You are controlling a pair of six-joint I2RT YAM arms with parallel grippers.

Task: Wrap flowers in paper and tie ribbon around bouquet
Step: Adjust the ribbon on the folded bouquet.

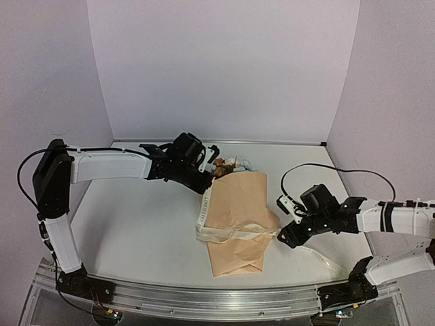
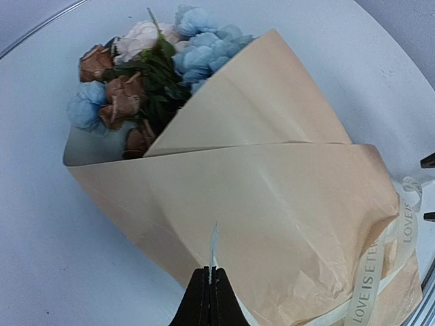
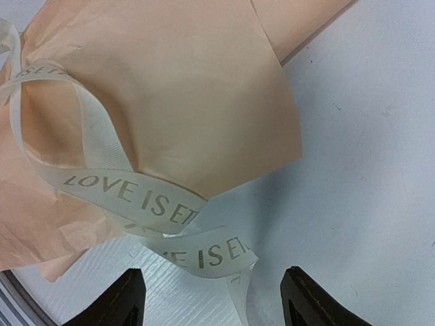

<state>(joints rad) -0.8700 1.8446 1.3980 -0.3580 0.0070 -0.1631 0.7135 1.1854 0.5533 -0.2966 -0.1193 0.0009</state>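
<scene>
The bouquet lies on the table, its flowers (image 1: 231, 165) (image 2: 136, 75), pale blue and rusty brown, poking out of the far end of the peach-tan paper (image 1: 238, 217) (image 2: 272, 204) (image 3: 170, 88). The lettered cream ribbon (image 1: 202, 212) (image 2: 370, 285) (image 3: 204, 251) runs down the paper's left edge, crosses its lower part and trails off to the right. My left gripper (image 1: 204, 182) (image 2: 211, 272) is shut on the ribbon's thin end at the paper's upper left edge. My right gripper (image 1: 289, 234) (image 3: 212, 285) is open, jaws straddling a ribbon loop beside the paper's right corner, with nothing held.
The white table (image 1: 136, 224) is enclosed by lavender walls (image 1: 217, 68) at the back and sides. An aluminium rail (image 1: 204, 299) runs along the near edge. A black cable (image 1: 326, 166) arches over the right arm.
</scene>
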